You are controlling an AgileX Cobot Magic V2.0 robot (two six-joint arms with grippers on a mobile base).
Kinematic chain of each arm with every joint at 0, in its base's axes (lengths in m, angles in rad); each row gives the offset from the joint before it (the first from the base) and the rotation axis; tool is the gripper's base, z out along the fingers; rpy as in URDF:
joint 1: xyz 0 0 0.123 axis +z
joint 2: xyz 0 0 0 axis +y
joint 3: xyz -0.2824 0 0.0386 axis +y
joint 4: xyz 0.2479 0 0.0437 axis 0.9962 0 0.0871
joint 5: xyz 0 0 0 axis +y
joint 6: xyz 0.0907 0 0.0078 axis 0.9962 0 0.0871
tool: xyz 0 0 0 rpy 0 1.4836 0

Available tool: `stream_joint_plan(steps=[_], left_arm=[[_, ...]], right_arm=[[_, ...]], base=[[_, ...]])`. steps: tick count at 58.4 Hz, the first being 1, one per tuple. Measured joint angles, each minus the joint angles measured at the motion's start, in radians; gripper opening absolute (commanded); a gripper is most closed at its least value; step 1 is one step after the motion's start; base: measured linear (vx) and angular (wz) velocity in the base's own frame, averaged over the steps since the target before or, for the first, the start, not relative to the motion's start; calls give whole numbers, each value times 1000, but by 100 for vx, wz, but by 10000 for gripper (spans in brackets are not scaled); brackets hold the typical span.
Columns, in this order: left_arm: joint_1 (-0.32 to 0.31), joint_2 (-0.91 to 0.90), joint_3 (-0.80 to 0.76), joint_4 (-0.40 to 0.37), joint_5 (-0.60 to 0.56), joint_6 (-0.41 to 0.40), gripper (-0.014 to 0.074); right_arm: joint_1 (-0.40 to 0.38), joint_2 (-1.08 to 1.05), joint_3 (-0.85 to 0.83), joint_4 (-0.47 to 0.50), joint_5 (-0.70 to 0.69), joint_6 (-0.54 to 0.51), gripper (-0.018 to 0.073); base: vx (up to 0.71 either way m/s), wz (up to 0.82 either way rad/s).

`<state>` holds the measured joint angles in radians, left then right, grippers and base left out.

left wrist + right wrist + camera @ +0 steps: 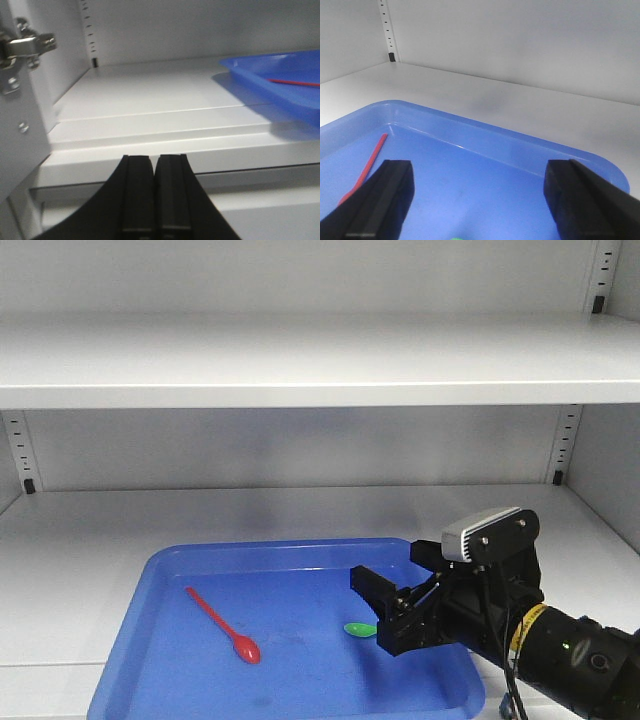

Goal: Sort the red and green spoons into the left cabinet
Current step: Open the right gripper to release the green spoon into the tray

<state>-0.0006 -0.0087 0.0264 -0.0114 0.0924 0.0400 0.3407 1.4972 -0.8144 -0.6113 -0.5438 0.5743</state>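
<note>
In the blue tray (160,660) lay one red spoon (222,625) at 9 o'clock of one green spoon (357,629); right gripper (385,612) spread wide, left gripper (155,200) clenched empty.

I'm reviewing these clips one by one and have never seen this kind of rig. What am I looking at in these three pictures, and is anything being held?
It is a two-armed robot working at a grey cabinet. The front view looks into the shelves: a blue tray holds a red spoon and a green spoon. The black arm there is the right arm. The other two pictures come from cameras on the wrists. The right gripper is open above the tray, with the green spoon just below it, holding nothing. The left gripper is shut, empty, moving in front of the shelf's front edge.
</note>
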Motion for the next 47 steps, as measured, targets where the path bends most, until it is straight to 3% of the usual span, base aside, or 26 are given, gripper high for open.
stream_joint_plan(steps=[6,47], left_arm=[[35,0,0,0,20,-10,-8],[42,0,0,-1,20,-13,-8]], right_arm=[[0,0,0,0,3,0,592],[0,0,0,0,3,0,592]], base=[[0,0],[0,0]])
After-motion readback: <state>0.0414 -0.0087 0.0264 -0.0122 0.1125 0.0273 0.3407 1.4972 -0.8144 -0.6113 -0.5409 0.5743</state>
